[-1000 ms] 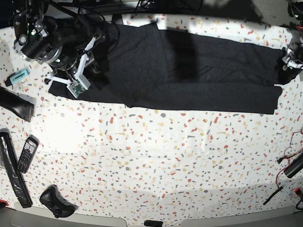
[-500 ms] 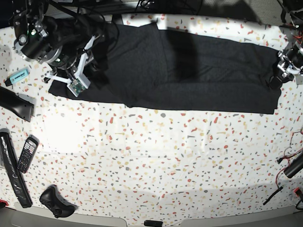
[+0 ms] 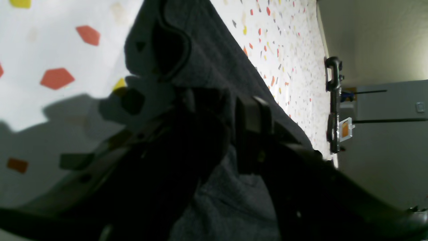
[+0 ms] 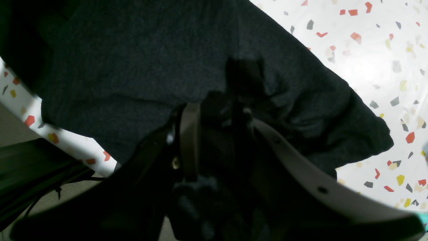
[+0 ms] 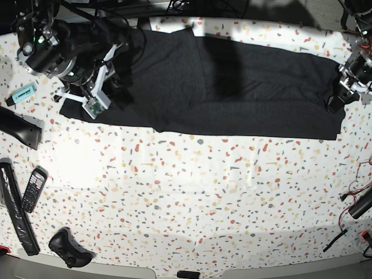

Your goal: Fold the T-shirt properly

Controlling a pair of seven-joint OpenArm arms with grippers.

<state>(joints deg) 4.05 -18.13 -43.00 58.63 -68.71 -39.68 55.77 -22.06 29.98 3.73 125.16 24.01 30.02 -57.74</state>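
Two grippers sit at opposite ends of the T-shirt (image 5: 232, 87), and only one of them has moved. Your left gripper (image 5: 342, 97) was at the surface's far right edge a second ago; it has since come inward over the shirt's end. Its wrist view shows the jaws part open with dark cloth lying below them, not yet pinched. Your right gripper (image 4: 214, 110) has not shifted at all: its jaws are part open above the black fabric at the other end. The shirt itself lies as a long band across the far half of the speckled surface (image 5: 192, 192), already folded lengthwise by the look of it. With the left gripper now over the cloth, you probably lower and close it next, then bring one end over the other.
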